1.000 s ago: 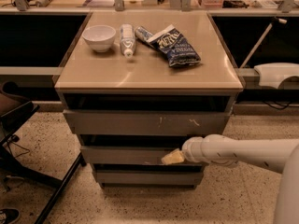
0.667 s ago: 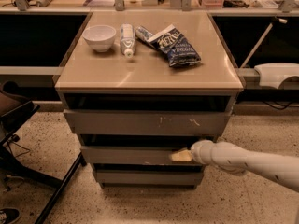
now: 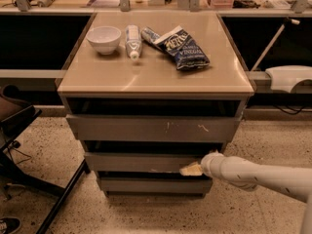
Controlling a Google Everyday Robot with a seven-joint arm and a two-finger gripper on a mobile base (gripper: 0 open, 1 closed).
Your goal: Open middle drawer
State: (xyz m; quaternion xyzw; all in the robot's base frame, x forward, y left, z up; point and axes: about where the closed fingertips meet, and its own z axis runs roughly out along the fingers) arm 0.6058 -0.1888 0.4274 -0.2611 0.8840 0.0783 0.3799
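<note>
The middle drawer (image 3: 141,162) is a plain grey handleless front under the widest scratched front (image 3: 151,128) and above the narrowest front (image 3: 153,185). A small pale chip marks its lower edge. My gripper (image 3: 191,169) comes in from the right on a white arm (image 3: 253,174). Its yellowish tip rests at the lower right corner of the middle drawer front, against its bottom edge. The drawer sits slightly forward of the cabinet, with a dark gap above it.
On the tan cabinet top (image 3: 156,74) lie a white bowl (image 3: 104,38), a white bottle (image 3: 132,40) and a blue chip bag (image 3: 181,47). A dark chair base (image 3: 29,179) stands at the left on the speckled floor. A white object (image 3: 290,77) sits at the right.
My arm has shifted to the right and lower, and the gripper tip has moved right along the middle drawer's lower edge to its right corner.
</note>
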